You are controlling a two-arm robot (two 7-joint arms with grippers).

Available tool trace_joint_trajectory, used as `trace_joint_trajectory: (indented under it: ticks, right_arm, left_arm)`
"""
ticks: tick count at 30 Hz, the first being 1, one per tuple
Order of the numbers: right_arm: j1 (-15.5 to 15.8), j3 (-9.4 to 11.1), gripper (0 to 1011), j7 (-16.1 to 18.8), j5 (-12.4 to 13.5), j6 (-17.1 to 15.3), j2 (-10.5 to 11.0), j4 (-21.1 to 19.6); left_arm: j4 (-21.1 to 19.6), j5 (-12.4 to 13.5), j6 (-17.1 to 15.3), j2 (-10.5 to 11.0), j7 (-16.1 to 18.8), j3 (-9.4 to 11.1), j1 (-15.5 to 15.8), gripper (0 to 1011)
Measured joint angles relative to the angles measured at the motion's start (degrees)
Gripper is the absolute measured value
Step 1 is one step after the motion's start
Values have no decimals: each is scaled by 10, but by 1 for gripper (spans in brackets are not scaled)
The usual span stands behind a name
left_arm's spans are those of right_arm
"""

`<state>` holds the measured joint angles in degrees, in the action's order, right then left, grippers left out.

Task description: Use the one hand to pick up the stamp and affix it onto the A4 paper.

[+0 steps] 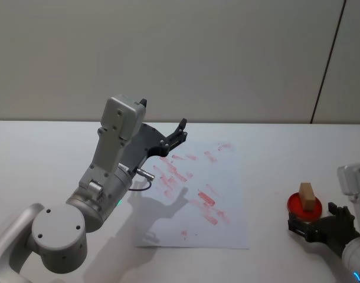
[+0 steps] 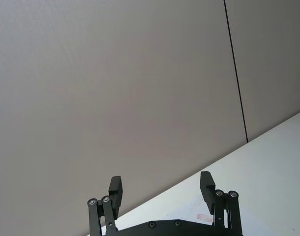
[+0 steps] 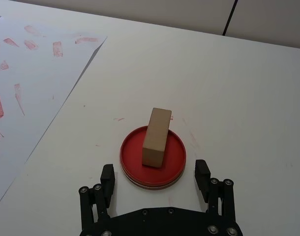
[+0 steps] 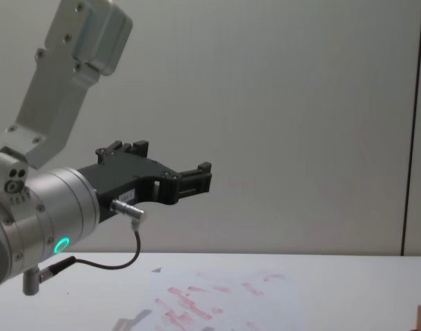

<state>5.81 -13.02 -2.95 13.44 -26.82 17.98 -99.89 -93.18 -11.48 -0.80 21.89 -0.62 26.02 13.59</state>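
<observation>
While one stamp (image 3: 157,137) tops one dish (image 3: 128,149), right pincer (image 3: 154,168) and left pincer (image 2: 161,178) gape

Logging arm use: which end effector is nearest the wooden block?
The right black end effector, open beside the light-brown wooden block; the left one hangs raised near the white paper.

- Stamp (image 3: 156,137): bare light-brown wood, matt, smooth faces.
- A4 paper (image 3: 37,88): thin white matt sheet, red ink smudges.
- Ink dish (image 3: 175,164): red, smooth, slight sheen.
- Table (image 3: 248,98): white, matt, smooth.
</observation>
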Motion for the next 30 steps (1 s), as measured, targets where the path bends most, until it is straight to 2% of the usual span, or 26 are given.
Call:
trace_joint_trajectory:
  ticks: [16,30]
  right_arm:
    - [-3,4,1001,3,-7,2,-4,1]
    - [-25,2,1001,25,-19,20,-19,5]
  left_arm:
    - [0,0,0,0,0,0,0,1003]
    - [0,0,0,0,0,0,0,1003]
